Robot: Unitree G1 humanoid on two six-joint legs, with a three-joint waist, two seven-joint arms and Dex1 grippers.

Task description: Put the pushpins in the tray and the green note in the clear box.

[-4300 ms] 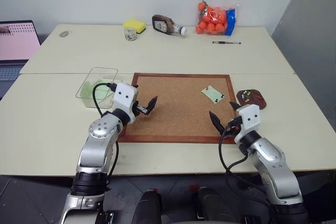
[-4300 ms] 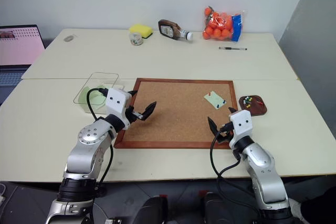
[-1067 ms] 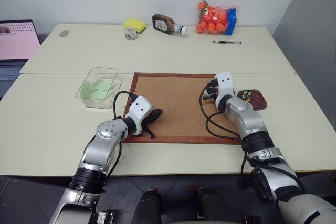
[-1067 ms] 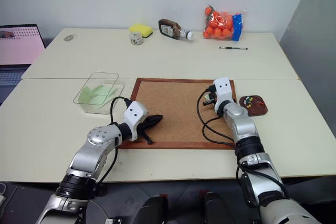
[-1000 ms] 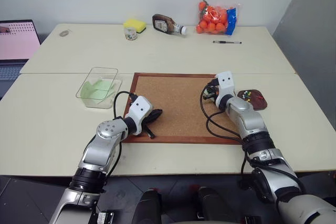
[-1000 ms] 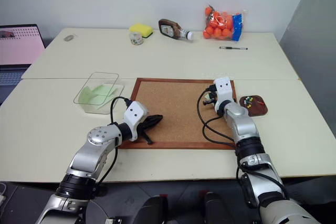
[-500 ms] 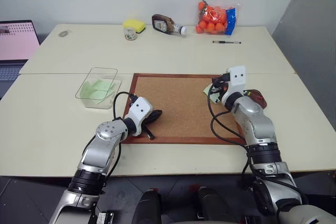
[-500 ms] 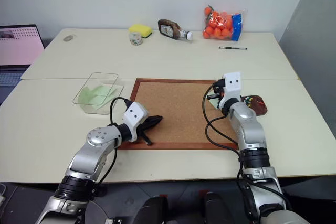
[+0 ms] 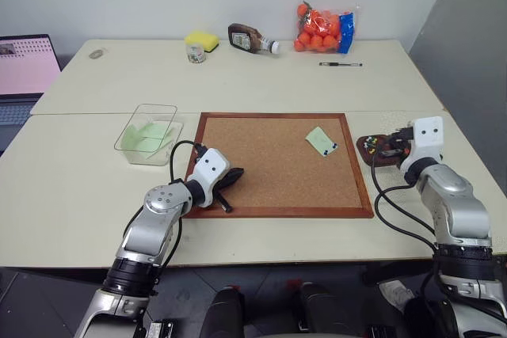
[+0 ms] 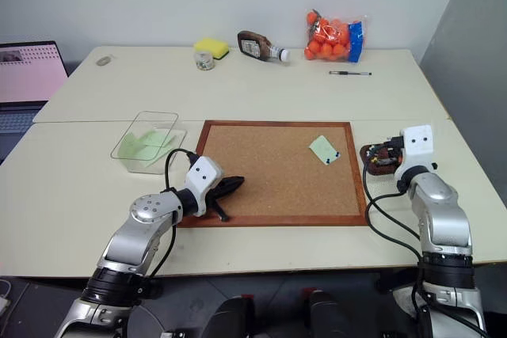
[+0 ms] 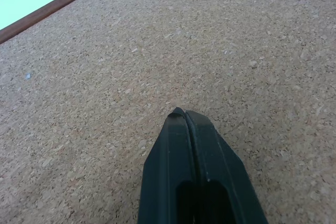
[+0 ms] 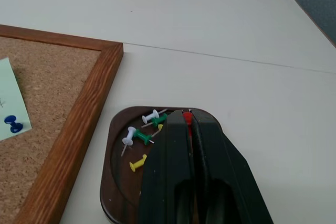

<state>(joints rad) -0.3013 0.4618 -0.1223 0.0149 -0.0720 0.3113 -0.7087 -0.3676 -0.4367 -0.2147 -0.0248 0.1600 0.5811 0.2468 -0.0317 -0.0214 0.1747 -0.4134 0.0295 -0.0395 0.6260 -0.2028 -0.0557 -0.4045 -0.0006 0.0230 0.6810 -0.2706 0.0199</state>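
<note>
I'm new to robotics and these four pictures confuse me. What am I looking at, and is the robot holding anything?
It is a two-armed humanoid robot at a table. Two pictures come from cameras in its head, looking down over its arms; the other two come from a camera on each wrist, looking along the black fingers. On the table lie a cork board with a green note held by two blue pushpins, a clear box and a brown tray of pushpins. The left gripper is shut on nothing, over the cork. The right gripper, over the tray, is shut on a red pushpin.
</note>
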